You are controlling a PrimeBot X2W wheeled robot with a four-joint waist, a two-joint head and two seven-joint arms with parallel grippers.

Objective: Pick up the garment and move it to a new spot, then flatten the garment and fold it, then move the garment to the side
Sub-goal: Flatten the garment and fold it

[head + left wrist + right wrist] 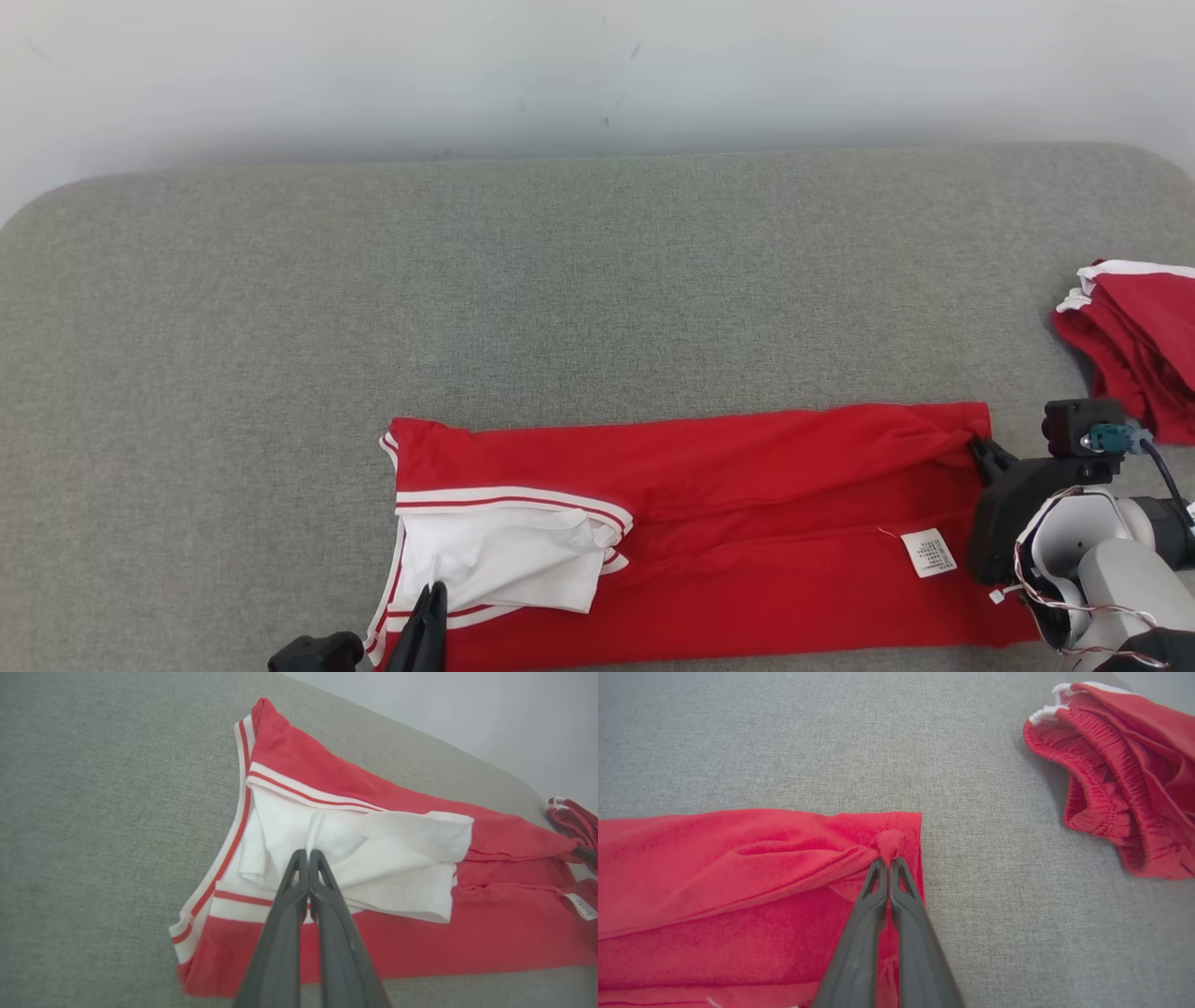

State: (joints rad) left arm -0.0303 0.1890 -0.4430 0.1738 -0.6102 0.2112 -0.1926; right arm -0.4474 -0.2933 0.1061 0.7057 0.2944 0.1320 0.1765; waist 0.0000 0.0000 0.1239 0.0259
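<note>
Both jaws clamp the garment (747, 523), lower-left lining (504, 560) and upper-right corner; we judge it limp, light, best held at corners.

Cut edges, buried tips, small print

In the head view, the garment's (747, 523) near left corner slips under the bottom edge, and its near right corner is hidden behind the right arm. The same bottom edge cuts off the left gripper (432, 593) below its fingers. The label's (928, 552) print is too small to read. In the right wrist view, the right gripper's (888, 861) fingers end inside a bunch of red cloth. The red pile (1144, 336) on the tabletop (597, 280) runs past the right edge, so its shape cannot be told.
</note>
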